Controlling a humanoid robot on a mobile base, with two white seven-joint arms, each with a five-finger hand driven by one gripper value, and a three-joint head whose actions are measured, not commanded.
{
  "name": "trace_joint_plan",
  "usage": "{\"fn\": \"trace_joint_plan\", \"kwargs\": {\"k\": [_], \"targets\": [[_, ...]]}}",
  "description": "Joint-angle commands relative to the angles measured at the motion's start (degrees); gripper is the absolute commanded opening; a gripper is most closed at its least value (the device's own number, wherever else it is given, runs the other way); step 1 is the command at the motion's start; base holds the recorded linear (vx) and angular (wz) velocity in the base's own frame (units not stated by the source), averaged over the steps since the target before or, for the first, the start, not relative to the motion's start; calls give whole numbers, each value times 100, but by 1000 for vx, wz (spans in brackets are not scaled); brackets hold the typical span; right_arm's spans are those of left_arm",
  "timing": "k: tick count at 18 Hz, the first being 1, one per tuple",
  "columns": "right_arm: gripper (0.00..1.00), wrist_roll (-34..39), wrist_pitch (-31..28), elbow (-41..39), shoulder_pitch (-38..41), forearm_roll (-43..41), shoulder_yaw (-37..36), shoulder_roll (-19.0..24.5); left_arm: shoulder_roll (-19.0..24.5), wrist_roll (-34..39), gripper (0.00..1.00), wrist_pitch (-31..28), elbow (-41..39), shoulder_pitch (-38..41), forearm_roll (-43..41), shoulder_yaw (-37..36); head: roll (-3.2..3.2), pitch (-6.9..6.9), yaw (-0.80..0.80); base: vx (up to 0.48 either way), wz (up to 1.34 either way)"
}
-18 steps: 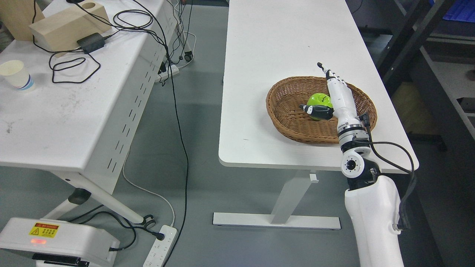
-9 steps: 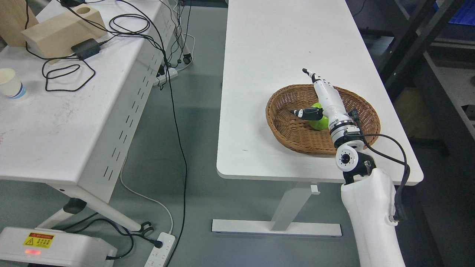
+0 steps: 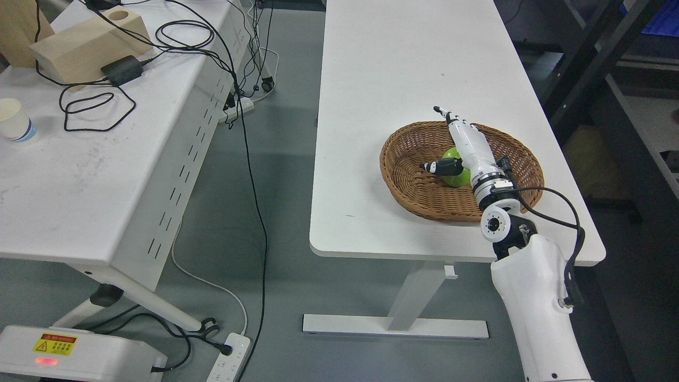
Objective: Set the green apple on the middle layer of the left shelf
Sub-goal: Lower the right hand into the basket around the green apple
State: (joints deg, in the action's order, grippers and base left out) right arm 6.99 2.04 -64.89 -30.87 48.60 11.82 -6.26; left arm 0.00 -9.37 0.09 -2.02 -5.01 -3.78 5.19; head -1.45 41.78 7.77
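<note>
Green apple [image 3: 455,172]: sits low in the wicker basket [image 3: 414,175], half hidden behind the hand.
Right hand [image 3: 460,154]: over the apple, fingers straight, thumb out across the fruit, not closed on it.
Change: hand has dropped slightly lower than half a second ago.
Basket: on the white table [image 3: 403,63], near its front edge.

You have one view: head camera | looks steeply down from above | white table [image 3: 403,63] at 1 o'clock, mid-range.
</note>
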Motion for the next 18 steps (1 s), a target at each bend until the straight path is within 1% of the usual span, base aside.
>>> {"fn": "trace_joint_plan", "kwargs": {"k": [1,8,9,10,12,13,14,16,17,18], "targets": [[99,-92,-2,898,-147,368,348,-376,100,5,100,0,0,0,0,0,0,0,0,0,0],[99,-119,-2,1145,-156,449,348,-402,100,5,100,0,0,0,0,0,0,0,0,0,0],[97,-145,-2,1145,-130,449,322,-402,100,5,100,0,0,0,0,0,0,0,0,0,0],[90,-206,-2,1145,-121,449,304,-402,100,5,100,0,0,0,0,0,0,0,0,0,0],[73,-408,-2,1136,-103,431,295,-402,100,5,100,0,0,0,0,0,0,0,0,0,0],[59,-417,15,1128,-121,414,286,-402,100,5,100,0,0,0,0,0,0,0,0,0,0],[48,-418,59,1119,-121,387,269,-402,100,5,100,0,0,0,0,0,0,0,0,0,0],[10,-365,269,1075,-94,204,260,-472,100,5,100,0,0,0,0,0,0,0,0,0,0],[3,-356,314,1075,-94,98,260,-473,100,-4,100,0,0,0,0,0,0,0,0,0,0],[2,-356,323,1075,-112,-25,260,-473,100,5,100,0,0,0,0,0,0,0,0,0,0]]}}
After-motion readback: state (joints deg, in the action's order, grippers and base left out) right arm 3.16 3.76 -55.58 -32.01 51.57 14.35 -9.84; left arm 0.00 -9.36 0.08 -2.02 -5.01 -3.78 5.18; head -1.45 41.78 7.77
